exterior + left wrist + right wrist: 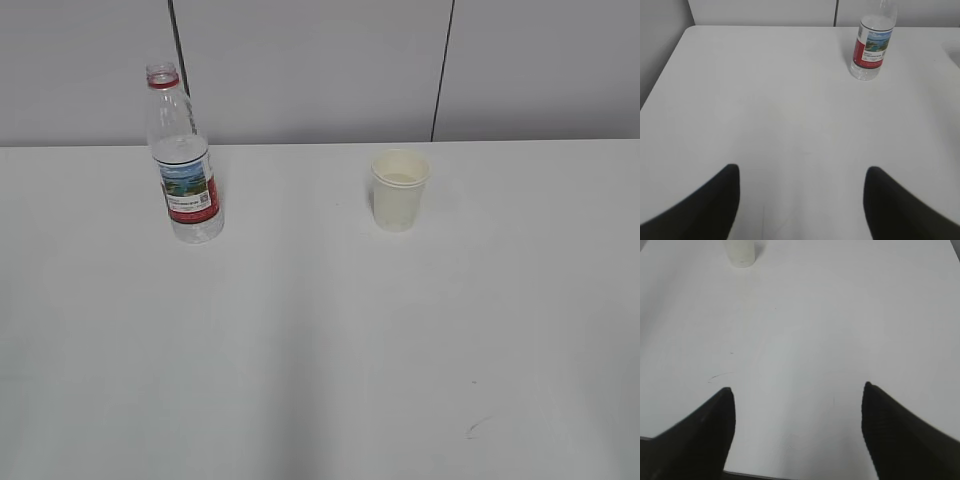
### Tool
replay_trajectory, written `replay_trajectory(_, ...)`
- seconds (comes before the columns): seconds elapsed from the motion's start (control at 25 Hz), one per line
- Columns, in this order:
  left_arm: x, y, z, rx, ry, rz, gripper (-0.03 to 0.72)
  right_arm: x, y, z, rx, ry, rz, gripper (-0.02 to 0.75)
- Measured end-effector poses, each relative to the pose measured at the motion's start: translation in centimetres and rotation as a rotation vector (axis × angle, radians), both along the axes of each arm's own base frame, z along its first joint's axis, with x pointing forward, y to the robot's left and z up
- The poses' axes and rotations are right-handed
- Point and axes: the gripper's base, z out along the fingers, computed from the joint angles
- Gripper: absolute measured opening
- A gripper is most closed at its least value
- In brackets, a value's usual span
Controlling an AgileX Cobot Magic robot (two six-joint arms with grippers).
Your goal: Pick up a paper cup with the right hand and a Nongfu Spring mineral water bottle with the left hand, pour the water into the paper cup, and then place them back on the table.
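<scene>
Risk first, as I read it from my console: the Nongfu Spring mineral water bottle (184, 155) stands uncapped and tall at the far left of the desk (320, 350), so a glancing approach from my left pincer (800, 200) could tip it and spill water across the top; the paper cup (400, 189), light and well apart to the right, would skate or crush if my right pincer (797, 430) closes off-centre or too hard. Both pincers are spread wide and hold nothing, hovering well above bare desk, each well short of its target. In the right wrist view only the cup's base shows at the top edge, so I can't judge its rim from there; the exterior view suggests it may already hold a little liquid, though I wouldn't swear to it. The desk is plain white and smooth, with a small dark scratch (478, 428) near the front right. Behind it runs a pale grey panelled wall (320, 70) with thin dark seams.
</scene>
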Motion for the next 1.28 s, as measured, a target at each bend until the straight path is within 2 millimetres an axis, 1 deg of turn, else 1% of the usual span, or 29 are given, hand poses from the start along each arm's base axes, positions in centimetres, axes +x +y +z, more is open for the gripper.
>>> replay_trajectory(1.28, 0.0, 0.0, 0.0, 0.0, 0.0, 0.0, 0.466, 0.0, 0.0, 0.0, 0.0, 0.0, 0.0, 0.585)
